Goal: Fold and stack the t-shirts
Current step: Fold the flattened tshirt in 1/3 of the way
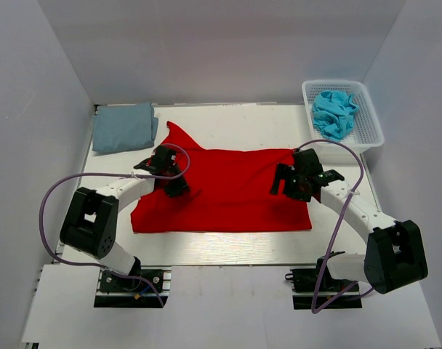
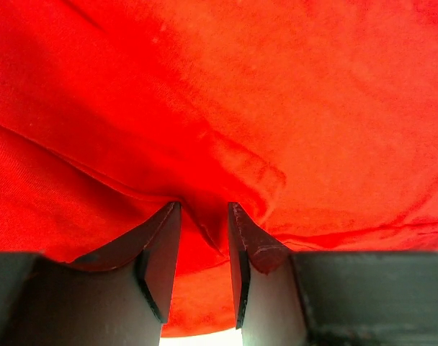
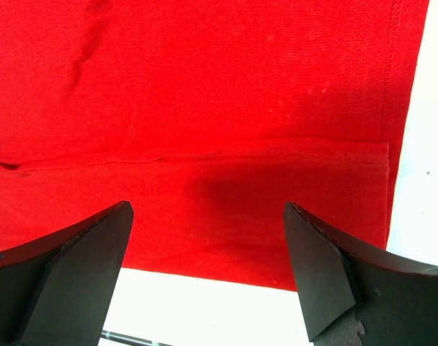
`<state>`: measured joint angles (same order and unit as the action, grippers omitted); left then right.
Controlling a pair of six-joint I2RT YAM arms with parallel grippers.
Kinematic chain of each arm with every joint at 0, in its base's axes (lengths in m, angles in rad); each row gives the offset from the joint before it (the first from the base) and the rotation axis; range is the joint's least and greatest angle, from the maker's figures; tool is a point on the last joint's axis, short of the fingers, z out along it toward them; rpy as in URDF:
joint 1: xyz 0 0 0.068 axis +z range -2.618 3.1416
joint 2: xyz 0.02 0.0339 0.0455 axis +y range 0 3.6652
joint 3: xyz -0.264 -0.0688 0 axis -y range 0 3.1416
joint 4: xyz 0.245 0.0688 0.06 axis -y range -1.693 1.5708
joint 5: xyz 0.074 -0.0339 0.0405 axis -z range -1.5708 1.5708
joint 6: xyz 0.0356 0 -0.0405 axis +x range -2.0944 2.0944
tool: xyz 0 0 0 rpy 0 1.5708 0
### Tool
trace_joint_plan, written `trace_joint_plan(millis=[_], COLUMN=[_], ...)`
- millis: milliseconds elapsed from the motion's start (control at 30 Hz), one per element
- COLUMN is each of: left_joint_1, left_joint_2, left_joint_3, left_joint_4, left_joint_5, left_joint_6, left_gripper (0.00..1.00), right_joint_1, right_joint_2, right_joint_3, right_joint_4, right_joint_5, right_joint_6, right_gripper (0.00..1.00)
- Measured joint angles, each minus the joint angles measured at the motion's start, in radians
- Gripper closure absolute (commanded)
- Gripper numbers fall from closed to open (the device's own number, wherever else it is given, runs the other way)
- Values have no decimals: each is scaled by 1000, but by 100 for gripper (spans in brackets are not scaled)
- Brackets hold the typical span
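Top view, clock directions taken from the middle of the counter (image 1: 228, 251). Three shirts are present, one of each colour, with one basket and my two hands.

Red shirt (image 1: 228, 193): lies spread flat at the centre, its long axis running from 9 to 3 o'clock. One peaked corner at its far-left end points toward 12 o'clock. I cannot tell which end carries the collar. A stitched hem shows along the edge under my right hand.

Grey-blue shirt (image 1: 123, 127): folded into a flat pad in the counter's corner at 10 o'clock, its long axis also running 9 to 3. It lies just beside the red shirt's peak.

Turquoise shirt (image 1: 334, 113): crumpled in a heap with no clear axis, inside the white mesh basket (image 1: 374, 131) at 2 o'clock.

Left hand (image 2: 203, 209): sits over the 9 o'clock end of the red shirt. My fingers are drawn close together on a raised ridge of red cloth, and wrinkles spread away from the pinch.

Right hand (image 3: 208, 209): sits over the 3 o'clock end of the red shirt, about midway between its near and far corners. My fingers stand wide apart with nothing between them, flat cloth and bare counter showing in the gap.
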<state>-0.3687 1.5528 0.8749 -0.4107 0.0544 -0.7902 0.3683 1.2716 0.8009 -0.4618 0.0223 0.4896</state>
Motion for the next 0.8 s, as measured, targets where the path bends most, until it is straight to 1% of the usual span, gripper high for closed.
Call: trace_joint_plan(millis=[67,100,133,233,267,400,600,700,800], left_joint_1=[0,0,0,0,0,0,0,0,0], left_joint_2=[0,0,1,20,34,87,93,106,156], left_joint_3=[7,7,7,7,7,18,59,117,200], left_joint_4=[-2,-2,-2,5,8,14,42,42,42], left_joint_5=[0,0,0,1,2,10,5,5,6], left_joint_6=[0,0,0,0,1,3,51,98,169], left_gripper=[57,61,68,87,100,100,100,100,100], right_joint_1=[0,0,0,0,0,-1,-1,-1,-1], right_joint_2=[0,0,1,6,6,6,6,6,6], right_joint_3=[0,0,0,0,0,0,0,0,0], right_joint_4=[0,0,0,0,0,0,0,0,0], right_joint_5=[0,0,0,0,0,0,1,1,2], right_joint_6=[0,0,0,-1,-1,-1,-1,-2,-2], right_gripper=[10,10,10,10,10,10,10,10,10])
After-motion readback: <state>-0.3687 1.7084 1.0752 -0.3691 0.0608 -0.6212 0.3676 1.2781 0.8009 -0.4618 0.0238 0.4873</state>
